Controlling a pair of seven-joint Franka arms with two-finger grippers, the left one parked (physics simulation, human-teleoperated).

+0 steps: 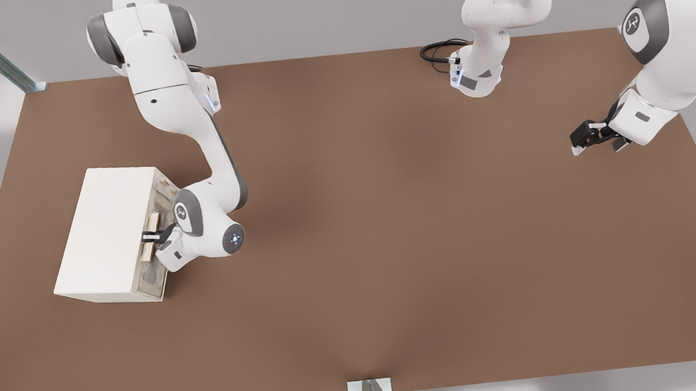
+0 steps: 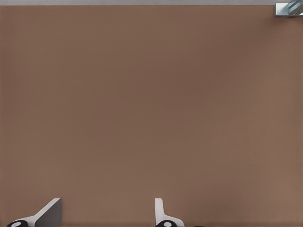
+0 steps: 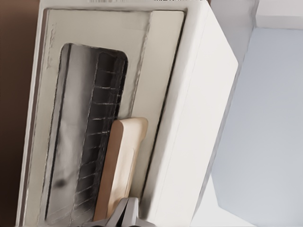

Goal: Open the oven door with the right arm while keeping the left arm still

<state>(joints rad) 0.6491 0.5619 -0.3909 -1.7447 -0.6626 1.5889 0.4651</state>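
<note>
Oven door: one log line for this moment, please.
phase: at handle | gripper: at tan handle, fingers shut beside it | oven door: looks closed | oven: on table

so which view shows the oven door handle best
The right wrist view: the tan handle shows clearly against the oven door, with the gripper at its end. The front view shows the handle small, half hidden by the gripper. The left wrist view shows only table.

Right arm [image 1: 193, 127] bent low, gripper [image 1: 151, 237] level, fingers closed beside something tan
</note>
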